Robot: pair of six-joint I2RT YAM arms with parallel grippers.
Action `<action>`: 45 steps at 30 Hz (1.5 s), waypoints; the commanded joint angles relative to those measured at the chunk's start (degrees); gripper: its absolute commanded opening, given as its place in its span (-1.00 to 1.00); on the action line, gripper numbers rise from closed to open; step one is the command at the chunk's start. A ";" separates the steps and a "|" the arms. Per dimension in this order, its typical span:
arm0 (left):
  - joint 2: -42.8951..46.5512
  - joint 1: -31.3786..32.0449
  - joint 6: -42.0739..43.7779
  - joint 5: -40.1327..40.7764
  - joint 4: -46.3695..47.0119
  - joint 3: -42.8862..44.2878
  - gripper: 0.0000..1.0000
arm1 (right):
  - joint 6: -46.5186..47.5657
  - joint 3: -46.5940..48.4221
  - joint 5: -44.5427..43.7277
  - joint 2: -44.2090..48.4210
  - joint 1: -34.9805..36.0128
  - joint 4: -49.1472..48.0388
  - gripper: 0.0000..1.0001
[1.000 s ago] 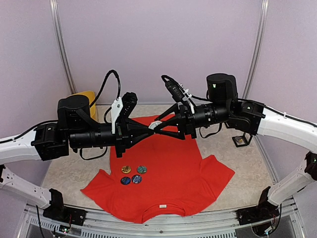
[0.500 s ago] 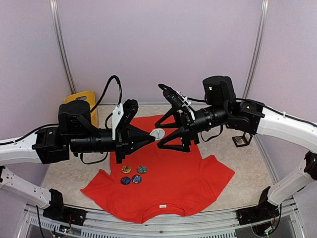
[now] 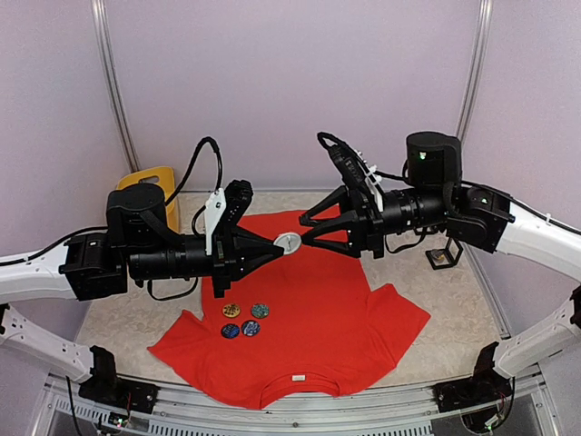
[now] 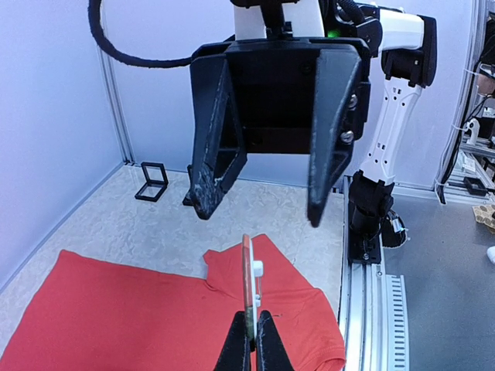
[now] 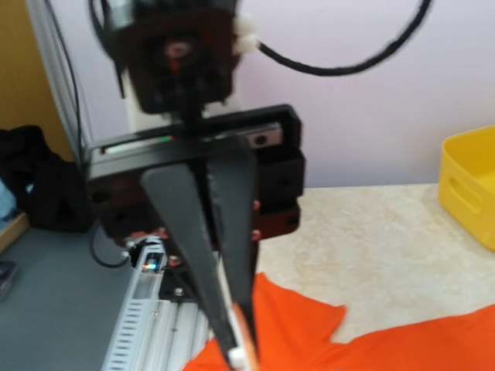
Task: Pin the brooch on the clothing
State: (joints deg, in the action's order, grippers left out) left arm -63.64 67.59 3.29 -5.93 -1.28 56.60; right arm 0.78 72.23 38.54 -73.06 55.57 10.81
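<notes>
Red-orange clothing lies flat on the counter, so you have a spread target under both arms.

Top view: the left end effector is clamped on the brooch, held in mid-air above the shirt. The right end effector faces it with fingers apart, probably to work the pin.

Left wrist view: the brooch stands edge-on, presenting its back. The spread fingers hang just beyond it, not touching.

Right wrist view: blurred. You can confirm only closed tips above the red cloth.
</notes>
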 commanded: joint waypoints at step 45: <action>1.68 0.30 -2.08 3.41 5.87 -1.84 -1.00 | -3.05 -2.21 3.12 -3.36 0.50 -5.43 -1.00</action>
State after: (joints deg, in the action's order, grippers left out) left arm -61.39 67.59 1.37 -3.20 3.38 53.41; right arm -1.67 70.22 40.73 -76.40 55.77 6.87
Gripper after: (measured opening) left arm 0.028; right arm 0.006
